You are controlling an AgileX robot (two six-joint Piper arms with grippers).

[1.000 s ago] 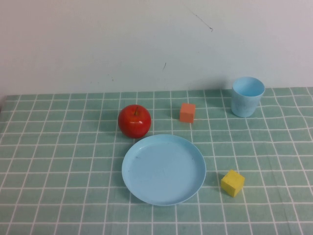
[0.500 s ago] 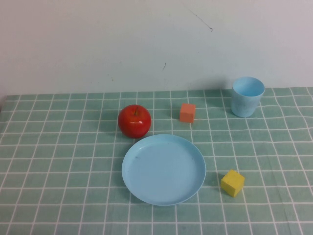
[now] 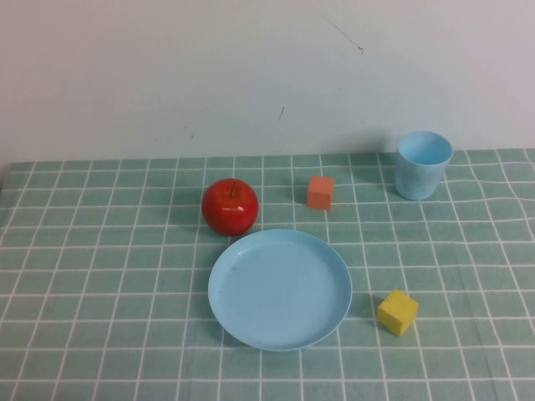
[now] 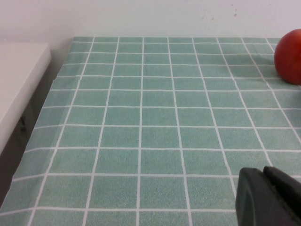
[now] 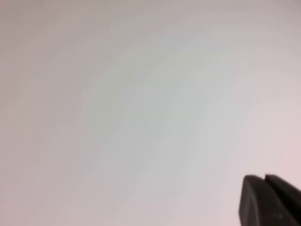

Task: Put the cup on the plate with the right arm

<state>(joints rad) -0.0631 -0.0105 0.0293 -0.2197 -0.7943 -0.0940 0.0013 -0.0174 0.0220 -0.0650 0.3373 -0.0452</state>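
Both tools' state unclear: left tool [image 4: 270, 197] above tablecloth [image 4: 155, 122], right tool [image 5: 270, 200] facing blank surface.

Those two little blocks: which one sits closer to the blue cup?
The orange block, level with the cup near the wall. The yellow block lies nearer the front, beside the plate. Neither gripper shows overhead.

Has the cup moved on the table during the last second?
No. The cup stands upright at the same spot, right of the orange block, apart from the plate.
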